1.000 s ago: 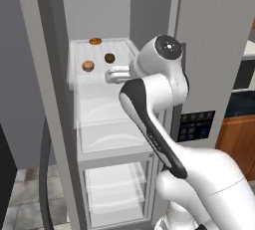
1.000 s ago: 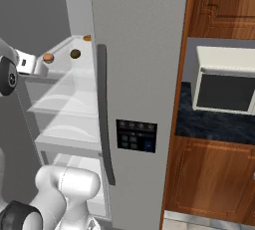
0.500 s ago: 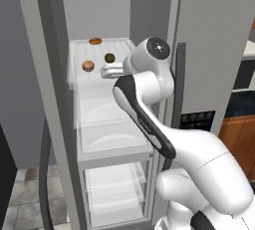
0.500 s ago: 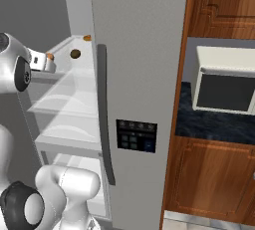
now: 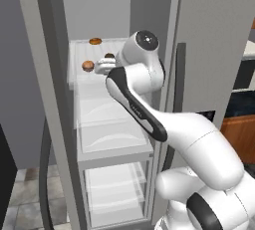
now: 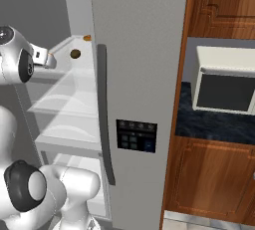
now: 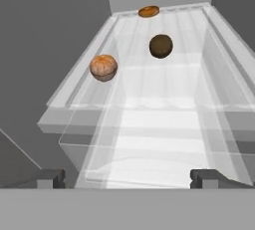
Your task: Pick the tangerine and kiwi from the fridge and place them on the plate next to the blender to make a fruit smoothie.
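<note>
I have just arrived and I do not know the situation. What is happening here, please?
The robot arm reaches into the open fridge, toward its upper glass shelf. The gripper is open and holds nothing. On that shelf lie the tangerine, the kiwi and another orange fruit at the back. No fruit has been picked up yet.

Both base views look forward from behind the arm, left and right, sharing the open fridge [image 5: 164, 20]; the hand view peers closely down along its upper shelf [image 7: 164, 89]
</note>
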You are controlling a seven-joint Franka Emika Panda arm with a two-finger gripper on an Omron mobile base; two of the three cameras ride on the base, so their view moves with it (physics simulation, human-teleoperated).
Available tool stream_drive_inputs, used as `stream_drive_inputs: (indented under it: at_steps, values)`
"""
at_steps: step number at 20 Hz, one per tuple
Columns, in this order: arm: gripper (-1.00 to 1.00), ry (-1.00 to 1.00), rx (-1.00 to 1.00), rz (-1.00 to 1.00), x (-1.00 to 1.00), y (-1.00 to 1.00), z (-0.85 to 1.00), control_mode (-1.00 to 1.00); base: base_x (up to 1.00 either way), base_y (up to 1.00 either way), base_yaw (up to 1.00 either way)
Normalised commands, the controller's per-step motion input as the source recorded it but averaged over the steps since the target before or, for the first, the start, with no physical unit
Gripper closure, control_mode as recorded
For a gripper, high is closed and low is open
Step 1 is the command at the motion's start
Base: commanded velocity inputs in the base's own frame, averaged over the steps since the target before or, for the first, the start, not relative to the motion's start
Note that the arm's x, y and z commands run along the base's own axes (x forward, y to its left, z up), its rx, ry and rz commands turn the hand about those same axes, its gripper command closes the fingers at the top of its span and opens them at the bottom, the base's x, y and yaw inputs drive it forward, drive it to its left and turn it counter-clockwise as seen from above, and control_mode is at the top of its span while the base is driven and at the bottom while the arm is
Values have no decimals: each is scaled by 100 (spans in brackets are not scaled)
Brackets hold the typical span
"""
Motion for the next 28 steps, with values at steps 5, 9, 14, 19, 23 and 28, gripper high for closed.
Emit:
stream_drive_inputs:
  at_steps: [5,9,14,19,23,28]
  values:
    - [-100,0,0,1,32,24,-7,-100,0,0,0]
    - [-100,0,0,1,39,18,-6,-100,0,0,0]
    - [-100,1,0,0,39,18,-1,-100,0,0,0]
    - [-100,1,0,0,39,10,-13,-100,0,0,0]
    - [-100,1,0,0,24,6,-20,-100,0,0,0]
    - [-100,2,0,0,20,5,-13,-100,0,0,0]
